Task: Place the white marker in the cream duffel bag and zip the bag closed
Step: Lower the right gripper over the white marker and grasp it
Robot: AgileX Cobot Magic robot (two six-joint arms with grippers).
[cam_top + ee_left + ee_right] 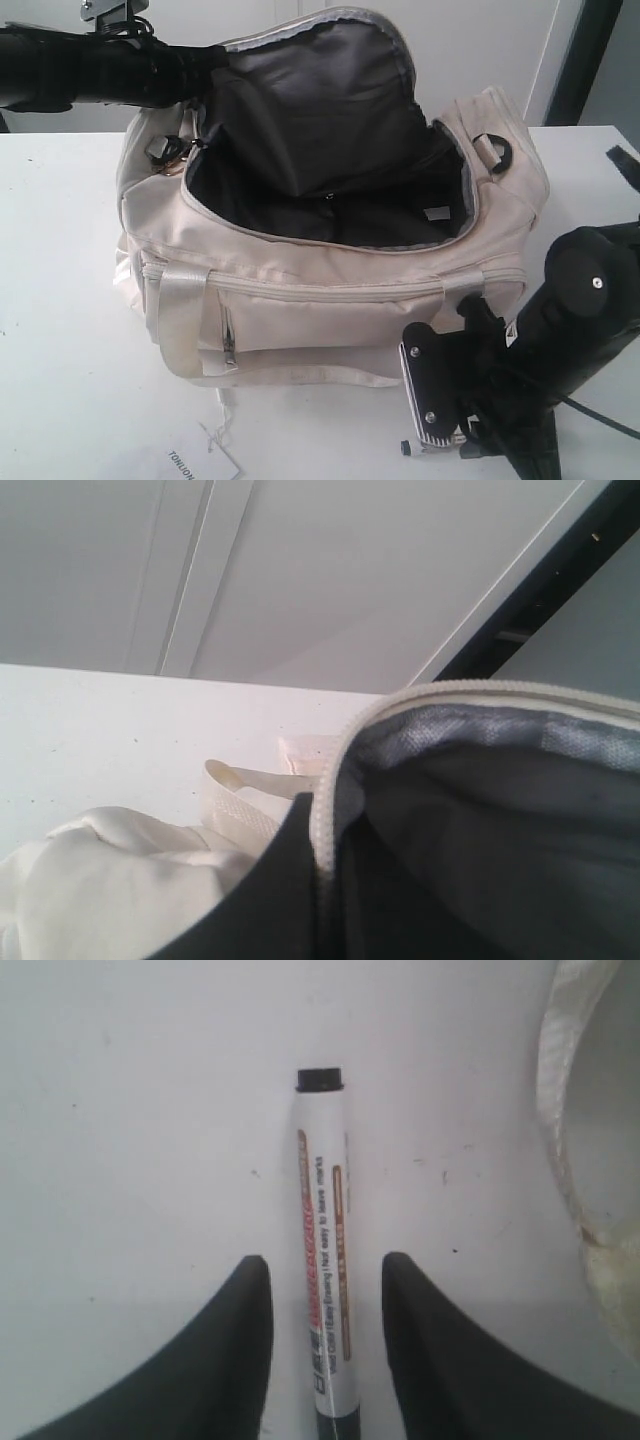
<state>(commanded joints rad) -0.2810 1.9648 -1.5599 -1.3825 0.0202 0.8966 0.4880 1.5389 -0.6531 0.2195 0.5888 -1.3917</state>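
Note:
The cream duffel bag (330,300) stands on the white table with its top wide open, showing the dark grey lining (330,130). My left gripper (205,62) is at the bag's far left rim, shut on the zipper edge (325,820) and holding the flap up. The white marker (322,1180) lies flat on the table in front of the bag's right end; only a little of it shows in the exterior view (425,447). My right gripper (325,1260) is open and low over the table. One finger (240,1340) is on each side of the barrel, not touching it.
A white paper tag (205,462) lies on the table at the bag's front left. A gold ring charm (180,155) hangs at the bag's left end and a black D-ring (497,152) at its right. The bag's cream fabric (590,1110) lies close beside the marker.

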